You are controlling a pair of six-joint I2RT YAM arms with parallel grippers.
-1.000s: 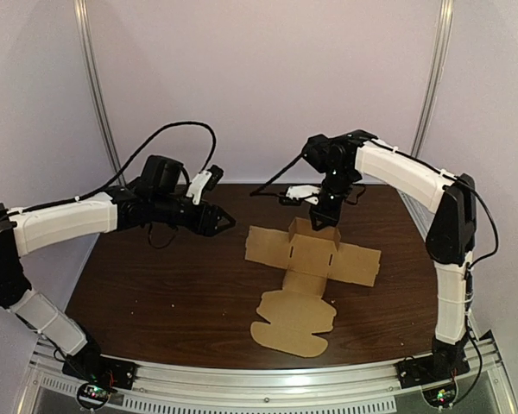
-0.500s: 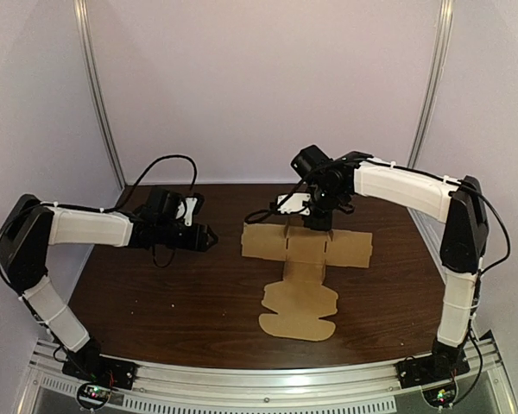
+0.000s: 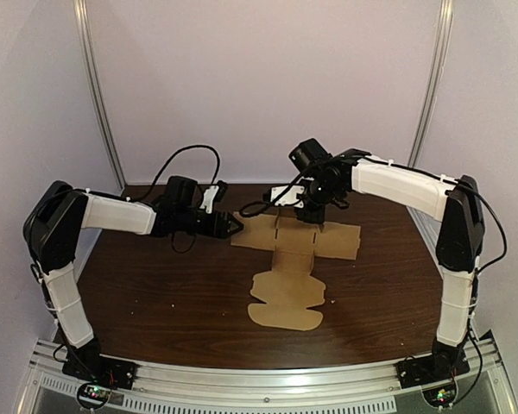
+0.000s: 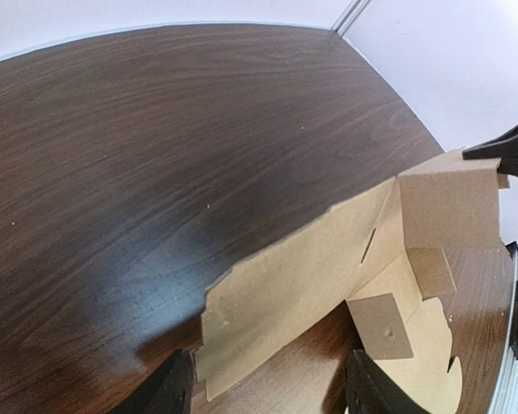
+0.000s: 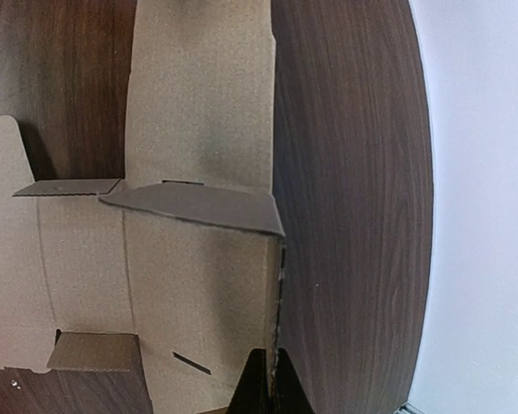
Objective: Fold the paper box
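The paper box (image 3: 292,254) is a flat brown cardboard cut-out on the dark wooden table (image 3: 155,293), with its rounded lid flap (image 3: 285,306) toward the arms. My right gripper (image 3: 309,212) is at the box's far edge. In the right wrist view the gripper (image 5: 272,386) is shut on the thin edge of the raised back panel (image 5: 198,285). My left gripper (image 3: 234,227) is low at the box's left flap. In the left wrist view this gripper (image 4: 268,392) is open, and the flap's corner (image 4: 268,310) lies between its fingers (image 4: 168,390) without being pinched.
Small side tabs (image 4: 382,324) stand up from the box near its centre. The table's far edge (image 5: 419,172) and a pale wall run close behind the box. Metal frame posts (image 3: 99,103) rise at the back corners.
My left arm has swung right and reached the box's left flap. The right gripper has drawn the box a little left and back, turning it slightly.
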